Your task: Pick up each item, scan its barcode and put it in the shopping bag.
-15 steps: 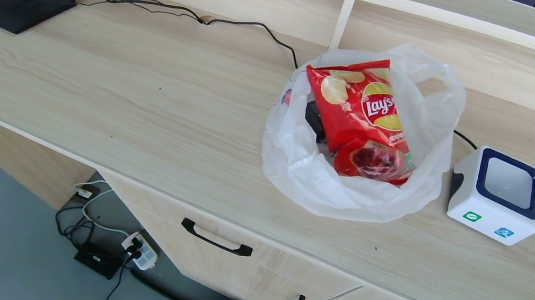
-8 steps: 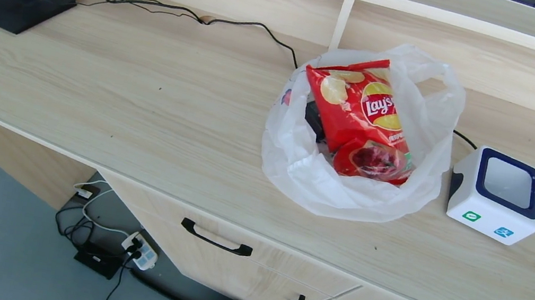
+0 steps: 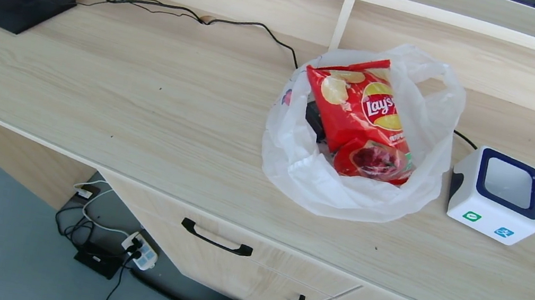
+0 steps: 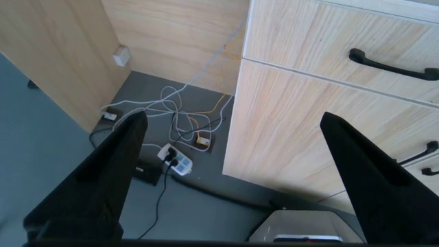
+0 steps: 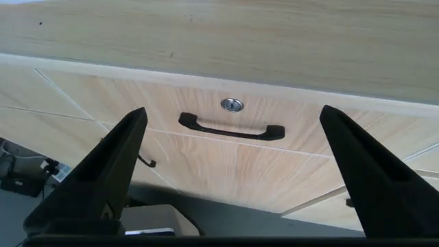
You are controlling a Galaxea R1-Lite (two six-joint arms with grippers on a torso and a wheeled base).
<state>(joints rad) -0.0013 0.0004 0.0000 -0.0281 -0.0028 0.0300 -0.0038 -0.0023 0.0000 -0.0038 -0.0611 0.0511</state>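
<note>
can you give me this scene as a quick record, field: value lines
shopping bag: white plastic, open, on the counter, left of the scanner
in bag: red chip bag on top, dark item under it
scanner: white box, window facing up
left gripper: open, low, facing drawers and floor cables
right gripper: open, facing a drawer handle

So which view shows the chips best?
The head view: the chips lie uppermost in the open bag on the counter, front to the camera, beside the scanner. The left wrist view faces a cabinet and a floor power strip; the right wrist view faces a drawer handle.
</note>
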